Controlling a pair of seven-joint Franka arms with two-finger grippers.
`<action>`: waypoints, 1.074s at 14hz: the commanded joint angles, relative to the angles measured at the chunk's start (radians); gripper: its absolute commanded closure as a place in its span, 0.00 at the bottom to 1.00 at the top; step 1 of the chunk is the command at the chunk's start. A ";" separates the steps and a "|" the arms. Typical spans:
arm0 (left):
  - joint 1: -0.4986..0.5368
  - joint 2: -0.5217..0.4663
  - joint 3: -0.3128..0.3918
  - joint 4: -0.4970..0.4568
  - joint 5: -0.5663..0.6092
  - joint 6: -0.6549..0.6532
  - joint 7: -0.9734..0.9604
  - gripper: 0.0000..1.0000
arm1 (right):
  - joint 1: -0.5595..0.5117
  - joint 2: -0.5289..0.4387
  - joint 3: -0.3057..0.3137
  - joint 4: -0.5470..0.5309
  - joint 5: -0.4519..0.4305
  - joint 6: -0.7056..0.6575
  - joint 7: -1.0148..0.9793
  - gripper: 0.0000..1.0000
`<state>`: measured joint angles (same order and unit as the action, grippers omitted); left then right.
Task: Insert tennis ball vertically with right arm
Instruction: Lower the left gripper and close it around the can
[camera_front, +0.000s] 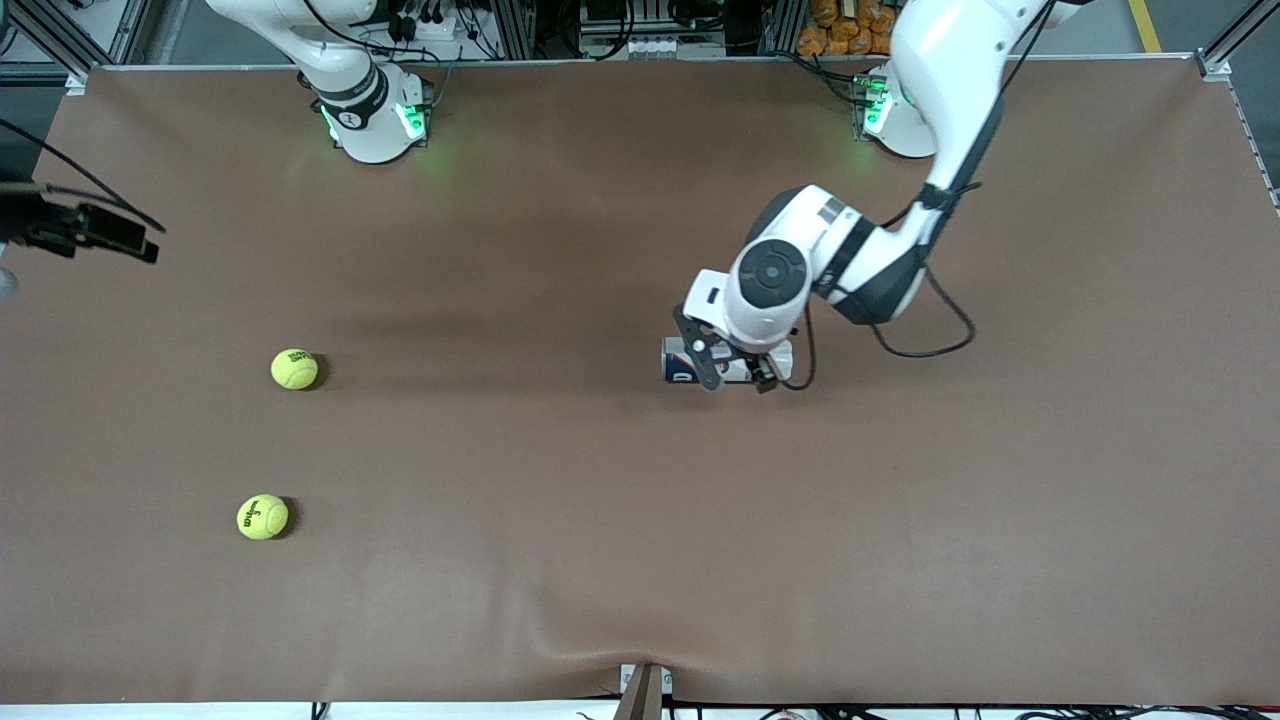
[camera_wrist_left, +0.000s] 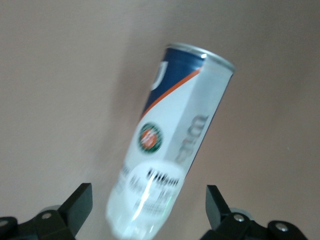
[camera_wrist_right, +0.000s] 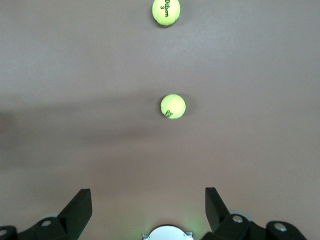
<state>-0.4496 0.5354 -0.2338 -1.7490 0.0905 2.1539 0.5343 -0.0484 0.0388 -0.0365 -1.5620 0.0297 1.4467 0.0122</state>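
Note:
A tennis ball can, white with a blue end, lies on its side on the brown table. My left gripper is open and low over it. In the left wrist view the can reaches between the left gripper's two fingers, with a gap on each side. Two yellow tennis balls lie toward the right arm's end: one farther from the front camera, one nearer. My right gripper is open and empty, held high; both balls show well below it.
The right arm's base and the left arm's base stand along the table's edge farthest from the front camera. A small bracket sits at the nearest edge. The brown mat is wrinkled there.

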 joint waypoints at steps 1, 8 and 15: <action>0.003 -0.014 0.004 -0.052 0.017 0.040 0.142 0.00 | -0.008 0.015 0.006 0.006 0.010 0.014 -0.021 0.00; 0.011 -0.040 0.004 -0.181 0.020 0.234 0.268 0.00 | -0.018 0.090 0.006 0.008 0.002 0.099 -0.103 0.00; 0.005 -0.005 0.004 -0.181 0.081 0.277 0.268 0.00 | -0.015 0.183 0.006 0.014 0.007 0.219 -0.130 0.00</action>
<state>-0.4435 0.5232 -0.2313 -1.9188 0.1448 2.3969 0.7961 -0.0517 0.1961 -0.0375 -1.5625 0.0297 1.6473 -0.0999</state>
